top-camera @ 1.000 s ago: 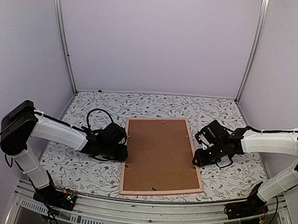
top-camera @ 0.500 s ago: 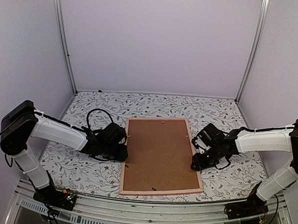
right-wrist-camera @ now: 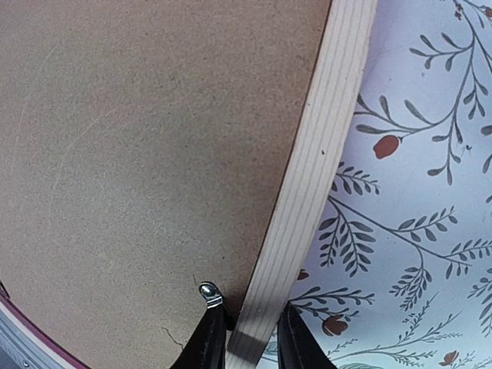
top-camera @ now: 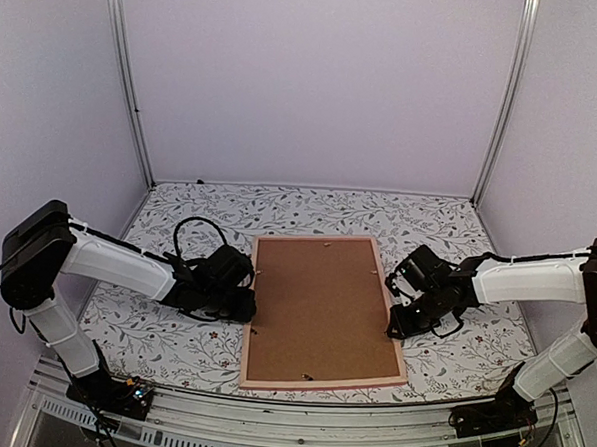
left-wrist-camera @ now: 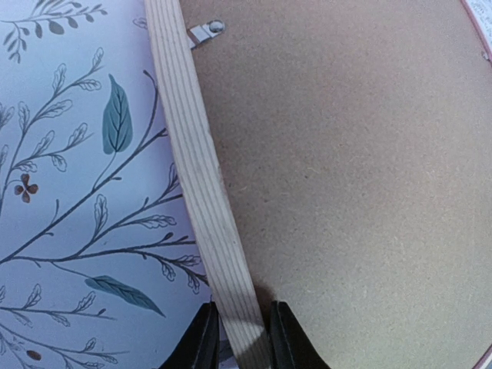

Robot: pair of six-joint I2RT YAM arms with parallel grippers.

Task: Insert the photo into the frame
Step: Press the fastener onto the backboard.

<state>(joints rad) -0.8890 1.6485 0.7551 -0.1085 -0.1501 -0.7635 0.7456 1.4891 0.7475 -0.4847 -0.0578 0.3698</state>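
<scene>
The frame (top-camera: 320, 383) lies face down on the table, its pale wooden rails around a brown hardboard backing (top-camera: 320, 305). The photo is hidden. My left gripper (top-camera: 248, 306) is at the frame's left side; in the left wrist view the left gripper (left-wrist-camera: 242, 330) is shut on the left rail (left-wrist-camera: 196, 169), one finger on each side. My right gripper (top-camera: 393, 324) is at the right side; in the right wrist view the right gripper (right-wrist-camera: 252, 327) is shut on the right rail (right-wrist-camera: 315, 169), its inner finger next to a small metal clip (right-wrist-camera: 209, 293).
The table (top-camera: 199, 213) wears a white cloth printed with leaves and twigs. Another metal clip (left-wrist-camera: 204, 32) sits on the backing near the left rail. Lilac walls and metal posts (top-camera: 131, 85) close in the table on three sides.
My right gripper has dropped slightly toward the near edge along the frame's right rail and closed on it. The left gripper and the frame have not moved.
</scene>
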